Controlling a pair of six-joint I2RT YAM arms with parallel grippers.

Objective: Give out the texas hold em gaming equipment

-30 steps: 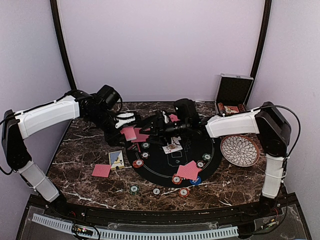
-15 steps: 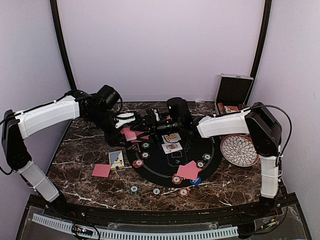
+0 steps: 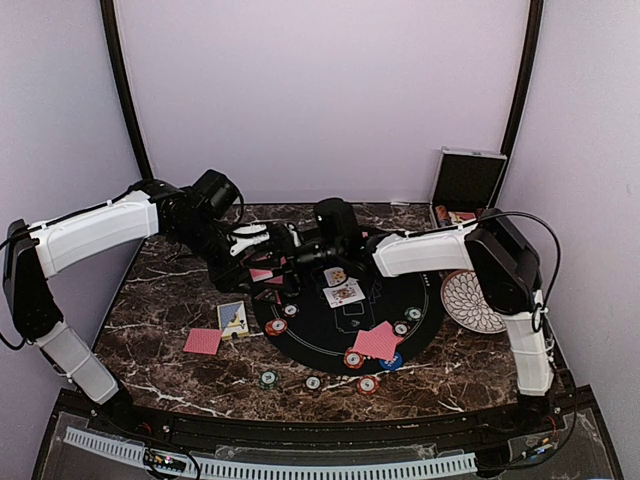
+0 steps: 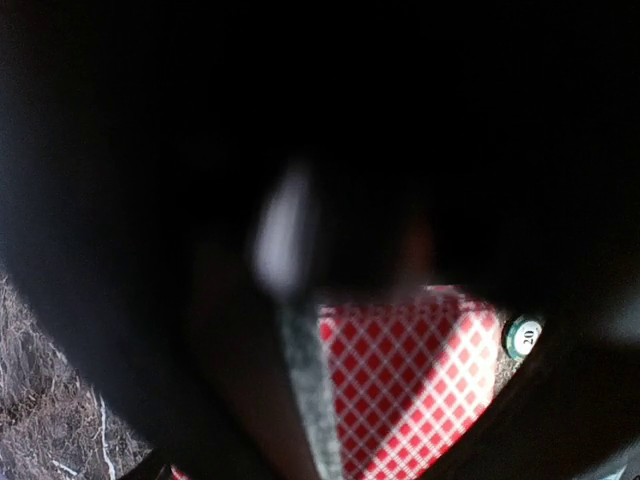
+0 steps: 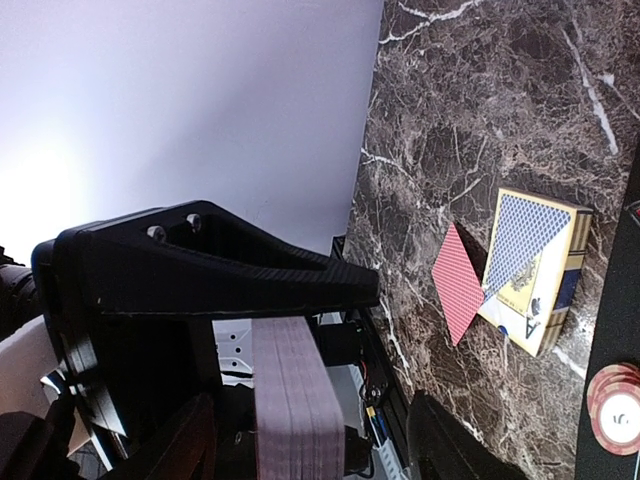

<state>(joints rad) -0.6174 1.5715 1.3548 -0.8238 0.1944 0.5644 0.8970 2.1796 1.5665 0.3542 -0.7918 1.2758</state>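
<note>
Right wrist view: left fingers [image 5: 220, 275] clamp the card deck [image 5: 290, 400]; right fingers [image 5: 455, 455] stand apart astride it; apparently dealing; the next move likely needs a pinch on one card only.

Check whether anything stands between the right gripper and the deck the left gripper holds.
Nothing visible does. The deck, clamped in the left gripper, sits between the right gripper's open fingers, with a gap on each side.
</note>
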